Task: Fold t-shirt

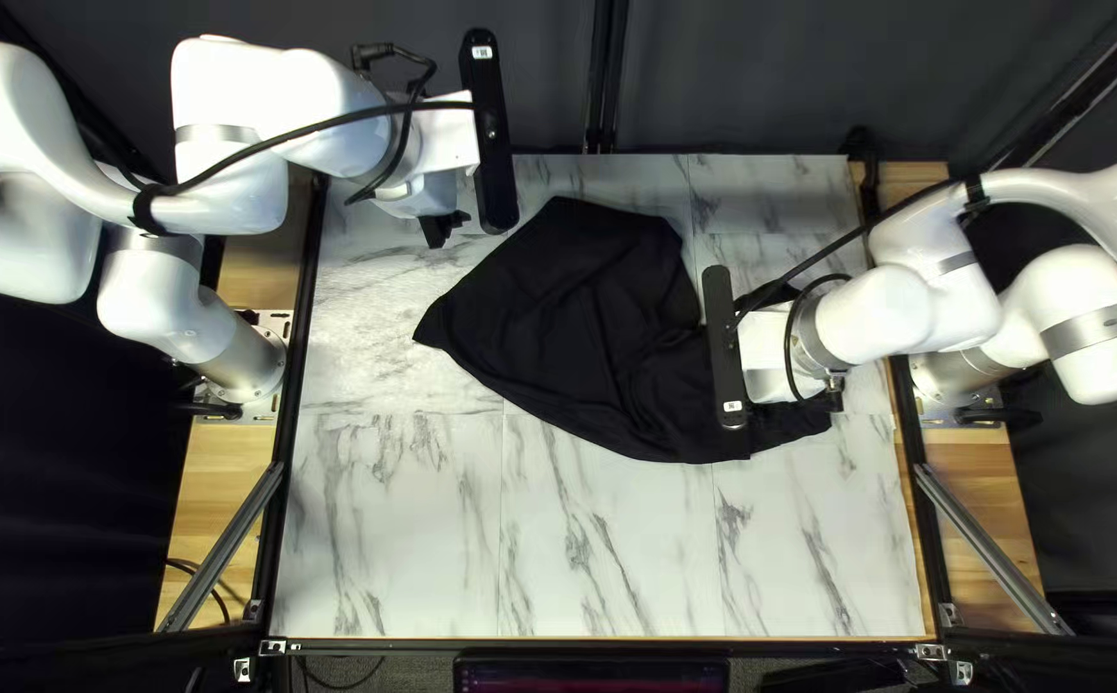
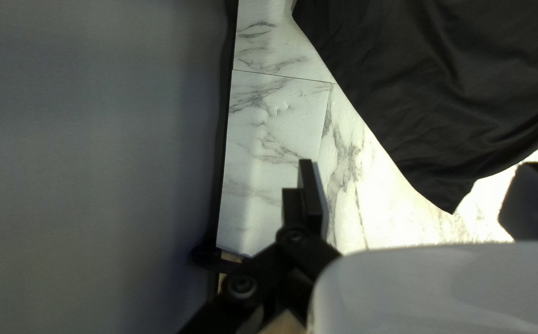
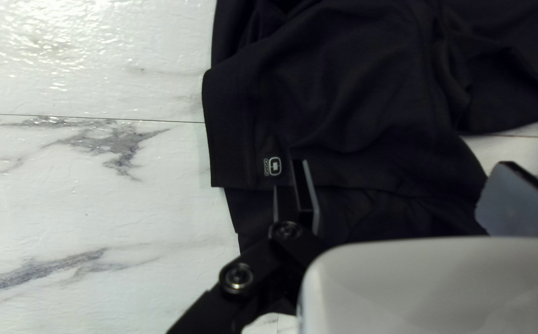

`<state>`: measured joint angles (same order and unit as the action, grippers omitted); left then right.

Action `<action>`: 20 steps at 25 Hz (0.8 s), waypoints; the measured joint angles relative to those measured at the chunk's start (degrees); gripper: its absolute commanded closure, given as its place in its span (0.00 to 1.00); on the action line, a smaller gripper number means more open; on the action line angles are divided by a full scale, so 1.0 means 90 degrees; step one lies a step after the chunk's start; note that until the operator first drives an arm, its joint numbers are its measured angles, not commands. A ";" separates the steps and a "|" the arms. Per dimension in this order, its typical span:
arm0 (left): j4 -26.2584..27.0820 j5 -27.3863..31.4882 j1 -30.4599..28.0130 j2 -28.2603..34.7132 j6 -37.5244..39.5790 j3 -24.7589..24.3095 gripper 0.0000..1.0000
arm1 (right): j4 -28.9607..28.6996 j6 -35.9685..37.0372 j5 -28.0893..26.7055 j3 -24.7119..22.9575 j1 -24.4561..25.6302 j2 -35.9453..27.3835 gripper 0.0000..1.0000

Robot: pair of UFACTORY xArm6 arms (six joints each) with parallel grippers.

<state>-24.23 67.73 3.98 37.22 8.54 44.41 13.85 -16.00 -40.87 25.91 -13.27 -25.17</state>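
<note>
The black t-shirt (image 1: pixel 571 321) lies crumpled and spread at an angle across the table. My left gripper (image 1: pixel 444 229) hangs near the far left corner, left of the cloth. In the left wrist view my left gripper (image 2: pixel 411 192) stands open, the t-shirt (image 2: pixel 454 80) ahead of it, its pointed corner in line with the gap. My right gripper's mount (image 1: pixel 728 347) hides part of the cloth at the right of the top left view. In the right wrist view my right gripper (image 3: pixel 398 192) is open over the t-shirt (image 3: pixel 355 93), near a hemmed edge with a small logo.
Marble-patterned table (image 1: pixel 610 552) shows in front of the cloth and to its left. A dark curtain (image 1: pixel 738 77) hangs behind the far edge, close to my left gripper. Black frame rails (image 1: pixel 295 385) run along the table's sides.
</note>
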 measured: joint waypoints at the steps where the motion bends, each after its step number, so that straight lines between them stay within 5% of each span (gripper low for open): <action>1: 0.0000 0.0000 0.0000 0.0000 0.0000 0.0000 0.00 | 0.0014 0.0033 0.0025 -0.0007 -0.0015 0.0049 0.00; 15: 0.0000 0.0000 0.0000 0.0000 0.0000 0.0000 0.00 | 0.0163 -0.0125 0.2063 -0.0509 -0.0152 0.1581 0.00; 18: 0.0000 0.0000 0.0000 0.0000 0.0000 0.0000 0.00 | 0.0190 -0.0267 0.2229 -0.0624 -0.0203 0.1656 0.06; 20: 0.0000 0.0000 0.0000 0.0000 0.0000 0.0000 0.00 | 0.0191 -0.0338 0.2289 -0.0695 -0.0238 0.1667 0.22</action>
<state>-24.23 67.73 3.98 37.22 8.54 44.41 15.57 -19.04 -20.27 19.65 -15.41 -10.17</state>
